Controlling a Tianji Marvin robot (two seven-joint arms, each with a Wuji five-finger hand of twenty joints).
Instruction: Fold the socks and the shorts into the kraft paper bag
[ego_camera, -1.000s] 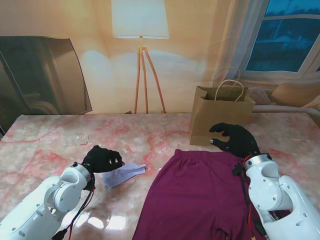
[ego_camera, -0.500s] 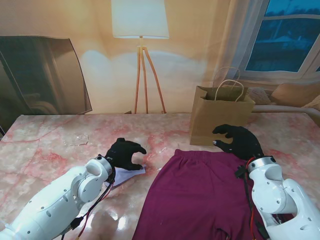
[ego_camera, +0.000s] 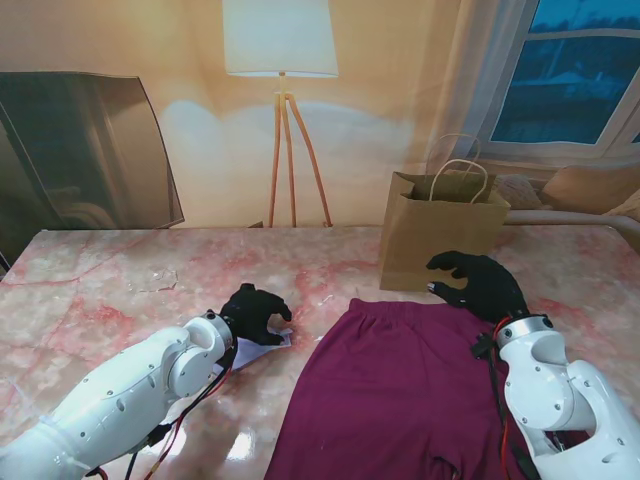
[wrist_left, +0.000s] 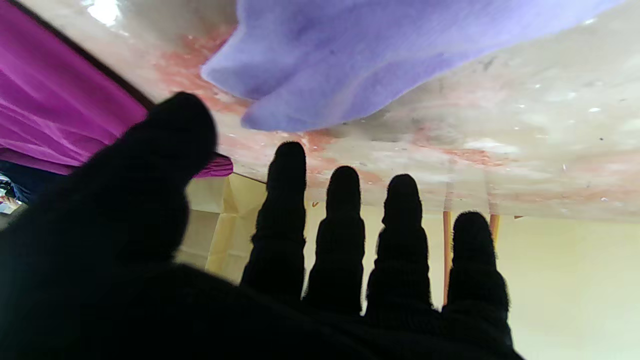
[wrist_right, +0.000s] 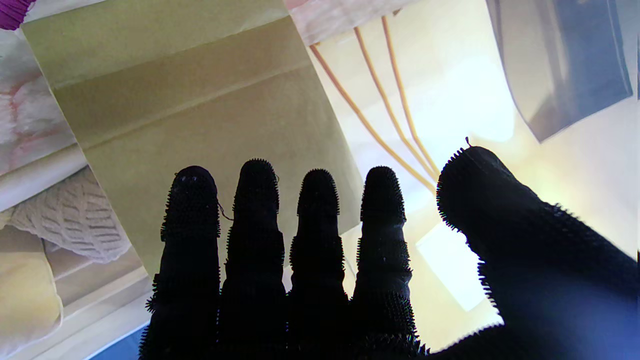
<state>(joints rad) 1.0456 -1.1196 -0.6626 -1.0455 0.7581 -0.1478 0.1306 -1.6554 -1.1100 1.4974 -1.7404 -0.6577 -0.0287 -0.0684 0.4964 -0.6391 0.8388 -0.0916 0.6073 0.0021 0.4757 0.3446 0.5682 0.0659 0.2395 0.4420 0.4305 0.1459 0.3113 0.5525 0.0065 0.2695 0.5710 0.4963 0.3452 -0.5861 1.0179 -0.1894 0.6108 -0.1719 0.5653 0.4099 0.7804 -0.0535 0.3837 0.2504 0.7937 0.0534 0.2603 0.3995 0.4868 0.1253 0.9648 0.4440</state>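
the left hand (ego_camera: 254, 312) hovers over the lavender sock (wrist_left: 380, 60), fingers spread and holding nothing; bare marble table (ego_camera: 120, 310) lies beyond its fingertips. the right hand (ego_camera: 478, 283), fingers also apart and empty, hangs over the maroon shorts' (ego_camera: 390, 390) waistband edge, with the kraft paper bag (ego_camera: 440, 235) just past its fingertips.

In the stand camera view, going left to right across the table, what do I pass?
Left hand → lavender sock under it → maroon shorts → right hand. The kraft paper bag stands farther back, overlapping shorts and right hand.

table (ego_camera: 90, 290): glossy marble | shorts (ego_camera: 390, 390): matt cloth | bag (ego_camera: 420, 240): matt kraft paper
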